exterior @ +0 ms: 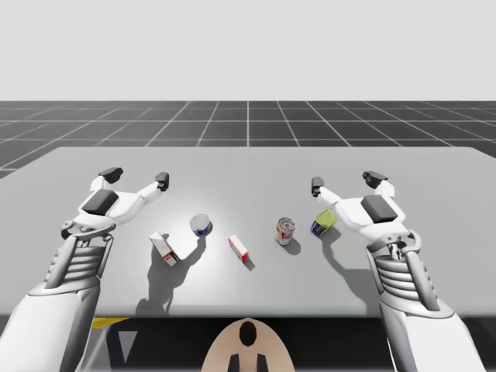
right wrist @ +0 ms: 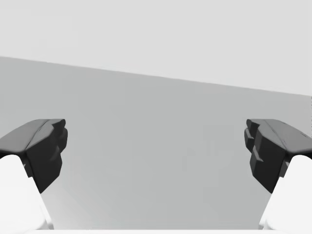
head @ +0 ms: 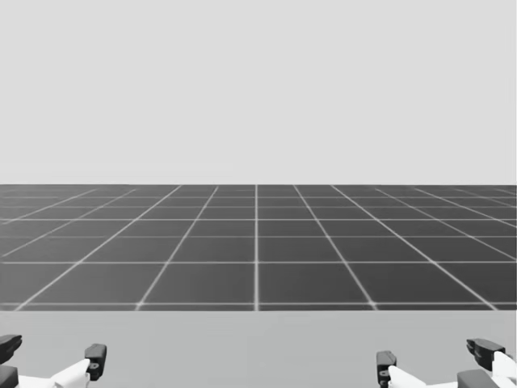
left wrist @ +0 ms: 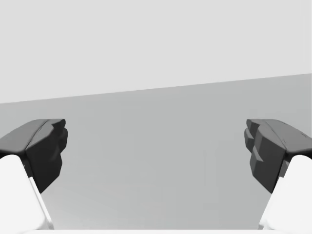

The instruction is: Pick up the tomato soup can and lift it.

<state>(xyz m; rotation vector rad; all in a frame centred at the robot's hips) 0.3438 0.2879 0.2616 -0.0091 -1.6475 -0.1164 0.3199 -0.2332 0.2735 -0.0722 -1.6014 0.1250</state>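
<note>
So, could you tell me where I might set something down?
Bare: the far half of the table, between left gripper and right gripper. Crowded: the near row of white box, blue can, red-and-white box, tomato soup can, yellow can.

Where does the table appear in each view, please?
High view: table fills the middle, below the grid floor.
Head view: pale strip along the bottom.
Left wrist view: ahead of my left hand.
Right wrist view: ahead of my right hand.
Shared landmark: its far edge.
</note>
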